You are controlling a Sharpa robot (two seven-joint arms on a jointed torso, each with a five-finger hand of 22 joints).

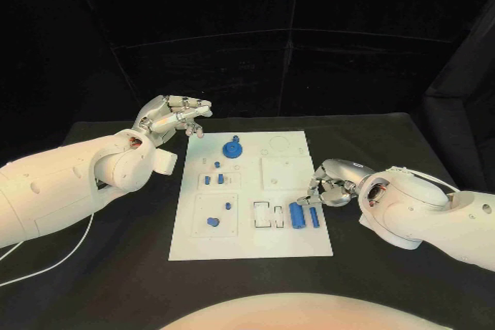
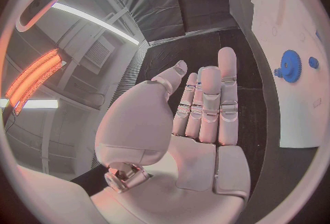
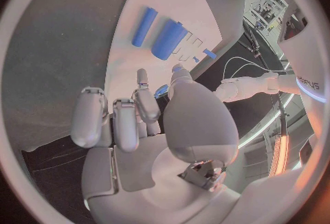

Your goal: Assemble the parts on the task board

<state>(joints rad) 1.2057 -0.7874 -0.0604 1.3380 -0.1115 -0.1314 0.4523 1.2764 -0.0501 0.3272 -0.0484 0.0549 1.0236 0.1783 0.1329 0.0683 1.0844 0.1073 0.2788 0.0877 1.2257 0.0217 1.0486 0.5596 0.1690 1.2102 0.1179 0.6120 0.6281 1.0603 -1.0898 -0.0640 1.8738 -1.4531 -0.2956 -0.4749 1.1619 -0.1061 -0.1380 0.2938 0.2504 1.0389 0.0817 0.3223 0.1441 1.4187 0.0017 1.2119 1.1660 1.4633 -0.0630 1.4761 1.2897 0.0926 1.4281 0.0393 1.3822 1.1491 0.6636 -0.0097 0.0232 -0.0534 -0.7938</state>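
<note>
The white task board [image 1: 252,233] lies in the middle of the black table. On it are a blue gear [image 1: 233,149] at the far end, small blue parts [image 1: 214,178] in its left column, another blue part [image 1: 212,221] nearer me, and two blue cylinders [image 1: 297,215] side by side at the near right. My left hand [image 1: 175,115] hovers beyond the board's far left corner, fingers extended, holding nothing. My right hand [image 1: 332,185] sits at the board's right edge just beyond the cylinders [image 3: 169,39], fingers loosely bent, nothing in them. The left wrist view shows the gear [image 2: 289,65] beside my left hand [image 2: 199,119].
Several empty recesses and slots [image 1: 268,214] mark the board between the parts. Bare black tabletop [image 1: 114,273] surrounds the board on all sides. A white cable [image 1: 41,269] trails over the near left of the table.
</note>
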